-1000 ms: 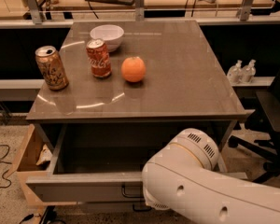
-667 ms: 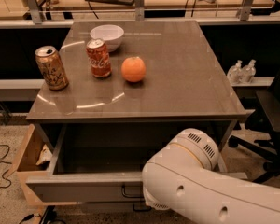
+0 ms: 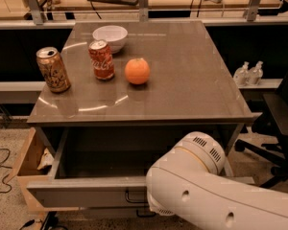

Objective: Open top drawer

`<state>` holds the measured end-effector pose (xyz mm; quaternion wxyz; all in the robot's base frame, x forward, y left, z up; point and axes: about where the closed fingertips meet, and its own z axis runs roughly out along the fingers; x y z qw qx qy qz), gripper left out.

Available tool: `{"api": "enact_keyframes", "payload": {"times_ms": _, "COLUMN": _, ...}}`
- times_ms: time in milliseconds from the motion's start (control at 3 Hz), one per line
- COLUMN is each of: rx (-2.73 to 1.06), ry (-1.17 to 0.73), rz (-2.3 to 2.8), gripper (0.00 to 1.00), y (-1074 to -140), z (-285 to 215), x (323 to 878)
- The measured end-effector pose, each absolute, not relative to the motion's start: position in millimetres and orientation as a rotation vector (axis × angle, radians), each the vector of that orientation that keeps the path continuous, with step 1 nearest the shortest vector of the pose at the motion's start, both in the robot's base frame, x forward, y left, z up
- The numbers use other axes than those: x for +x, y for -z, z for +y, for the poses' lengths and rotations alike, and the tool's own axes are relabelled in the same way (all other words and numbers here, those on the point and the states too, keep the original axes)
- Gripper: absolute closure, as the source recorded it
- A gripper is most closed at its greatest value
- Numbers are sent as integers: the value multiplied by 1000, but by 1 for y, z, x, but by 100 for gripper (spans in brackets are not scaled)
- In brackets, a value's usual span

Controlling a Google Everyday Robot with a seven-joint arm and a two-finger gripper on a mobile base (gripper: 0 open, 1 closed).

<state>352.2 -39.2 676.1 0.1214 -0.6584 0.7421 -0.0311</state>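
Observation:
The top drawer (image 3: 81, 193) is a wide grey metal drawer under the table top, and it stands pulled out toward me. Its grey interior (image 3: 110, 159) shows nothing inside. A dark loop handle (image 3: 133, 196) sits at the centre of the front panel, partly covered by my white arm (image 3: 206, 195). The arm fills the lower right and reaches down in front of the drawer. My gripper is hidden behind the arm, somewhere near the handle.
On the table top (image 3: 182, 80) stand a gold can (image 3: 53, 70), a red cola can (image 3: 101, 60), an orange (image 3: 137, 71) and a white bowl (image 3: 110, 36). A cardboard box (image 3: 26, 162) sits on the floor at left. An office chair (image 3: 278, 123) stands at right.

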Motion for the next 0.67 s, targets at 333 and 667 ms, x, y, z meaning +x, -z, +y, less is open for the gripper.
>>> {"api": "enact_keyframes", "payload": {"times_ms": 333, "rx": -1923, "ry": 91, "rz": 2167, "gripper": 63, "y": -676, "z": -39, "x": 352}}
{"api": "enact_keyframes", "payload": {"times_ms": 667, "rx": -1933, "ry": 156, "rz": 2195, "gripper": 57, "y": -698, "z": -45, "x": 345}}
